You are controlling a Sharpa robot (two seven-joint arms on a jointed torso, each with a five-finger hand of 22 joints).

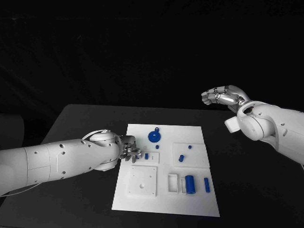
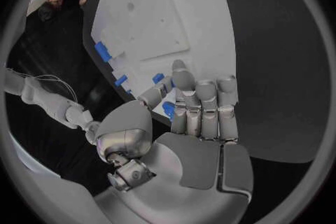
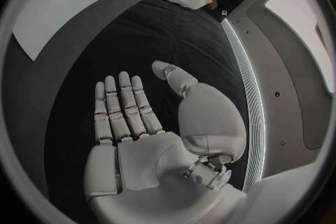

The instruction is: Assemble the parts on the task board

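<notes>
So the small blue peg point(image 1: 147, 156) sits on the left part of the task board point(image 1: 167, 209), standing in or lying on the plate, can't tell which. Its long axis runs roughly toward and away from the robot in the head view. It's just beside the left hand's fingertips point(image 1: 134, 155), on their board-ward side, so the reach is basically zero.

The left hand point(image 1: 127, 149) hangs over the board's left edge. In the wrist view its fingers point(image 2: 206, 106) are bent with the thumb coming across, and a bit of blue point(image 2: 168, 109) shows right between them. Whether it's actually pinching that piece, I can't tell.

The right hand point(image 1: 223, 96) is raised well off past the board's far right corner, above the tabletop point(image 1: 83, 118), fingers apart, holding nothing. Left hand is clearly nearer, I'd say.
</notes>
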